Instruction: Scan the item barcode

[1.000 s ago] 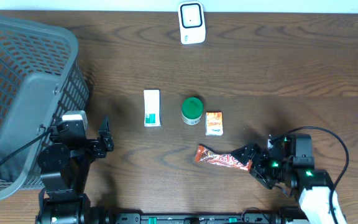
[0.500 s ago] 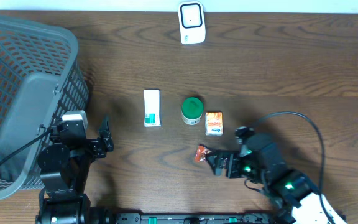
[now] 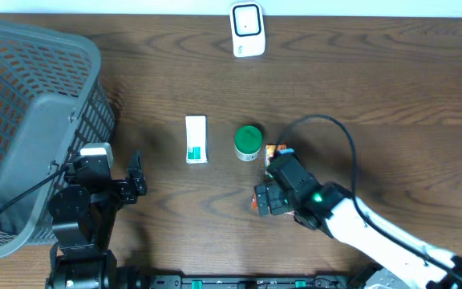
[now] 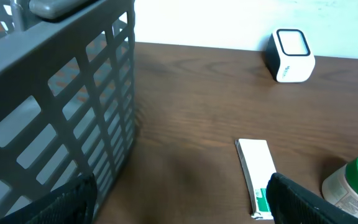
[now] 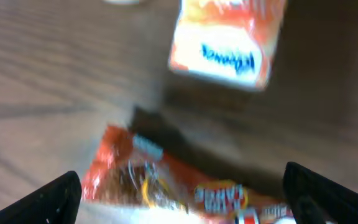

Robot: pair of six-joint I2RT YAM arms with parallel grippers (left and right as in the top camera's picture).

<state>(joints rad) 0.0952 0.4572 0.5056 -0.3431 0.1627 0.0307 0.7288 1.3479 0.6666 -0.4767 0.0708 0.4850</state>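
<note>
Overhead, the right tool hangs wide open and empty over the snack wrapper; the left tool sits open, idle. Nothing is grasped and the scanner is well apart: barely begun.

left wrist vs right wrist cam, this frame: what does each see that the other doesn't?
Left wrist only: basket, scanner, white box, green-lidded jar.
Right wrist only: orange packet and, nearer the camera, the red wrapper, both blurred.
Shared: the table. No item clearly appears in both views.
</note>
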